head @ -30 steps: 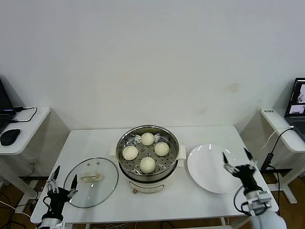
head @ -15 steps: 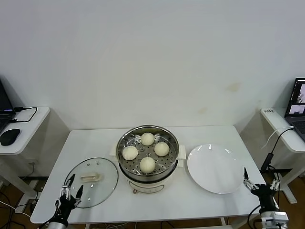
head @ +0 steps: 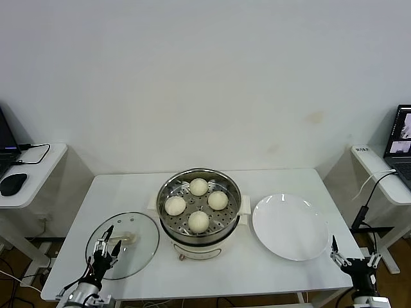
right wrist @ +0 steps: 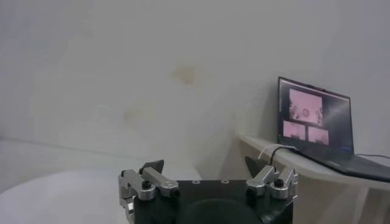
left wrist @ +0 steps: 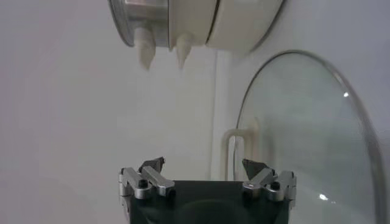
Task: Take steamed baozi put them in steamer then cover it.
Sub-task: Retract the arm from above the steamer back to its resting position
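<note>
Four cream-white baozi sit in the steel steamer [head: 166,192] at the table's middle: one at the back [head: 198,187], one on the left [head: 174,205], one on the right [head: 218,200], one at the front [head: 198,221]. The glass cover [head: 138,247] lies flat on the table left of the steamer. My left gripper [head: 109,242] is open and empty over the cover's near edge, close to its pale handle [head: 126,239]. In the left wrist view my left gripper [left wrist: 203,165] faces the handle [left wrist: 234,152], the cover [left wrist: 304,134] and the steamer's base [left wrist: 195,24]. My right gripper [head: 353,255] is open and empty, low off the table's right front corner.
An empty white plate [head: 290,226] lies right of the steamer; its edge shows in the right wrist view [right wrist: 55,195]. Side desks stand on both sides, with a laptop [right wrist: 314,122] on the right one and a mouse [head: 13,184] on the left one.
My left gripper has moved down and a little to the right, over the cover's near edge. My right gripper has dropped back from the plate's right rim to the table's corner.
</note>
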Robot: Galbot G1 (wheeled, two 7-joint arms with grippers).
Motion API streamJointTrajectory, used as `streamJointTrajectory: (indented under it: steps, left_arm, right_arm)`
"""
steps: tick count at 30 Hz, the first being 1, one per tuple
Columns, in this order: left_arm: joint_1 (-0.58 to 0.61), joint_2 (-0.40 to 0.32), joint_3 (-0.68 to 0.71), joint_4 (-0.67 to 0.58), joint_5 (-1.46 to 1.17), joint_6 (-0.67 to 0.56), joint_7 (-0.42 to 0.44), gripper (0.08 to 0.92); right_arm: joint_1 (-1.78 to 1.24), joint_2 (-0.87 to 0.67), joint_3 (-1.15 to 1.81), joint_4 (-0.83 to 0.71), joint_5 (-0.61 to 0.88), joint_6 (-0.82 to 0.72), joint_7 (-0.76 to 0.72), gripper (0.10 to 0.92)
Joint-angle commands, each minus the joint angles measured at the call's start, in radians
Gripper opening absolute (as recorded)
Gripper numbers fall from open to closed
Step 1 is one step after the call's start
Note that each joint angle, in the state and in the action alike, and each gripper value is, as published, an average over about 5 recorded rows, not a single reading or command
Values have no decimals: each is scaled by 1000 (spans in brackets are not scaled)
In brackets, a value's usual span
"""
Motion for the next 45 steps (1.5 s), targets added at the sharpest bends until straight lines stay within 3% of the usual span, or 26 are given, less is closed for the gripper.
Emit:
streamJointTrajectory:
  steps: [1,19,36,42,45]
  left_arm:
    - [-139,12,40,71,5,10,16,823]
    - [-179,3,61,168,-25,11,28,802]
    - [-169,-9,57,165,-37,-9,-5,325]
    - [-130,0,33,79,-35,-3,-15,164]
    - [-90,11,1,1,-30,21,-6,136]
  right_arm:
    - [-14,12,11,-4,-3,9,-2,823]
    - [-12,16,1,-13,-17,13,-14,823]
    - [-19,16,-2,-8,-26,22,-14,823]
    - [-24,14,-3,0,-30,25,-16,823]
    - [-28,13,-9,7,-34,27,-17,823]
